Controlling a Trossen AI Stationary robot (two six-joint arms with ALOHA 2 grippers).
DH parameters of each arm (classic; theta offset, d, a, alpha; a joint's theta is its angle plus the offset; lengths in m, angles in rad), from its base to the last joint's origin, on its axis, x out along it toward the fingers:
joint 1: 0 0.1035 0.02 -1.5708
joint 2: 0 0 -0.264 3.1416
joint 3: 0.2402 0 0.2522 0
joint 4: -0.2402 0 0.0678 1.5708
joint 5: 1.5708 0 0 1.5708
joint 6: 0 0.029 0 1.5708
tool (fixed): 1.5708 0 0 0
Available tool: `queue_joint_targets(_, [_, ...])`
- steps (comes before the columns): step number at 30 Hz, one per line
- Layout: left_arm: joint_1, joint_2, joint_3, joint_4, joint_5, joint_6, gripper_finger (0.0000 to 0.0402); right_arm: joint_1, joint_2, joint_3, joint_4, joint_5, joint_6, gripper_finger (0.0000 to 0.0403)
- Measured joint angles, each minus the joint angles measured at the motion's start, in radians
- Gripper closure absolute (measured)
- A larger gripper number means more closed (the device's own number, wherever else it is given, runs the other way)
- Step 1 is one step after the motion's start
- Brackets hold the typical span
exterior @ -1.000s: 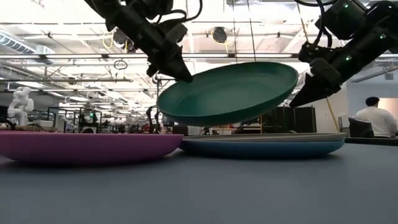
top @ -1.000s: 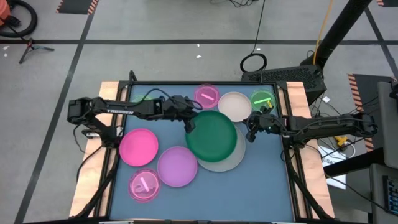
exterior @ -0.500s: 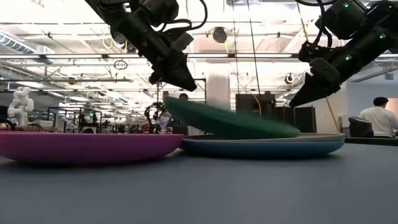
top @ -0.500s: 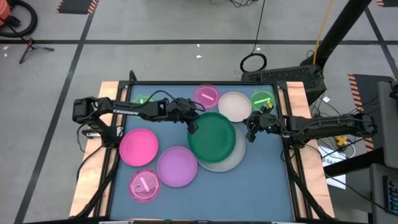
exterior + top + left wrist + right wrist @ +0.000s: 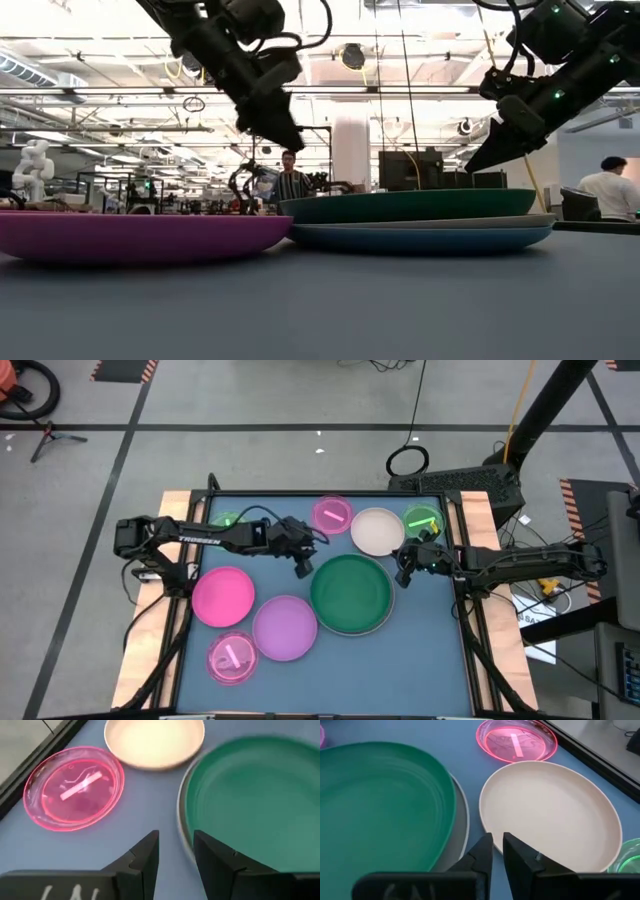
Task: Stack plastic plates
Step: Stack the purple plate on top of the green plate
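Observation:
The dark green plate (image 5: pixel 350 593) lies flat on a white-grey plate (image 5: pixel 462 827), which rests on a blue plate (image 5: pixel 420 238) at the table's middle right. My left gripper (image 5: pixel 303 569) hangs open just left of the green plate's rim and above it, with nothing between its fingers (image 5: pixel 145 857). My right gripper (image 5: pixel 402 576) hovers above the stack's right rim, between it and the cream plate (image 5: pixel 377 531). Its fingers stand nearly together and hold nothing.
A pink plate (image 5: pixel 222 596), a lilac plate (image 5: pixel 285 627) and a small translucent pink plate (image 5: pixel 232 658) lie at the near left. Another translucent pink plate (image 5: pixel 332 514) and a translucent green one (image 5: pixel 424 520) lie along the far edge. People stand in the room behind.
My left gripper has opened and let go of the dark green plate's left rim. The plate, which hung tilted and clear with its right side high, has dropped right side first. It now lies flat on the white-grey plate.

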Motion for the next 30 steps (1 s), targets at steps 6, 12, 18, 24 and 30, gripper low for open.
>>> queue_joint_targets(6, [0.0, -0.043, 0.0, -0.18, -0.001, 0.055, 0.0273, 0.0, 0.0, 0.0, 0.024, 0.001, 0.012, 0.0365])
queue_joint_targets(12, [-0.001, -0.142, 0.0, -0.252, -0.087, 0.109, 0.0273, 0.0, 0.0, 0.0, 0.026, 0.025, 0.096, 0.0365])
queue_joint_targets(18, [-0.007, -0.24, 0.0, -0.275, -0.111, 0.157, 0.0273, 0.0, 0.0, 0.001, 0.029, 0.022, 0.151, 0.0365])
queue_joint_targets(24, [-0.068, -0.295, 0.0, -0.431, -0.113, 0.103, 0.0273, 0.01, 0.004, 0.002, 0.04, 0.019, 0.196, 0.0365])
queue_joint_targets(30, [-0.206, -0.289, 0.0, -0.497, -0.109, 0.044, 0.0273, 0.032, 0.005, 0.002, 0.305, 0.017, 0.063, 0.0365])
